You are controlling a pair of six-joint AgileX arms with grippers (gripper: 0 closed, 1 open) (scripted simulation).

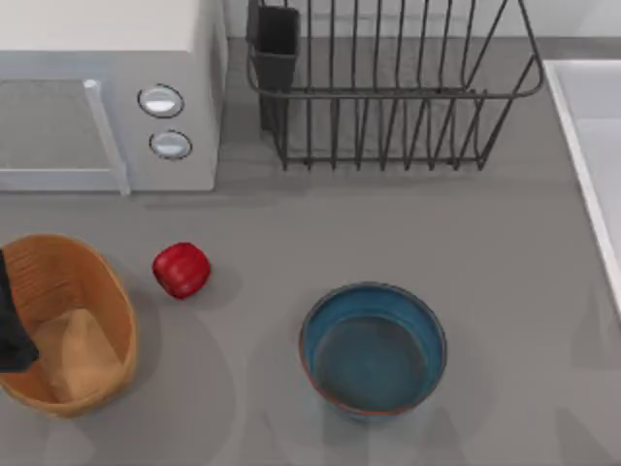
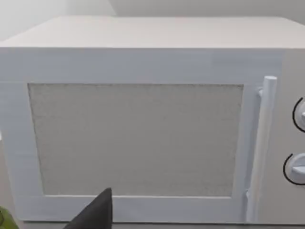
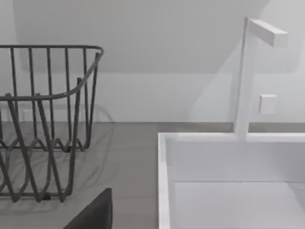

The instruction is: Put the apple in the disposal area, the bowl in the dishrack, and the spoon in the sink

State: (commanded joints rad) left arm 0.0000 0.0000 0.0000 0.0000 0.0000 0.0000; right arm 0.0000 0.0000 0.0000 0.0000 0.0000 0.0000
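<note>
Plainly nothing is in hand yet, so we take the bowl as our landmark and go from the left. Our left arm sits at the table's left edge, far left of the bowl, as a dark shape over the disposal area; whether its jaws are open or closed we cannot tell. That woven basket looks light and a little springy, and it stays put as a target.

Between basket and bowl, just right of the basket, lies the apple. We judge it firm, light and glossy, hence slippery, and best pinched across its flatter flanks.

The bowl itself is likely rigid, heavier than the fruit and possibly breakable; its thin rim is the natural hold, one finger inside and one outside.

Behind the bowl stands the dishrack, stiff wire with a utensil cup at its left corner. Behind and left of the bowl is a microwave.

Far right of the bowl runs the sink, with a faucet. Our right gripper's jaws we cannot judge either.

No spoon is evident to us. We read no brand, label or writing anywhere; the microwave's dials carry no legible marks.
</note>
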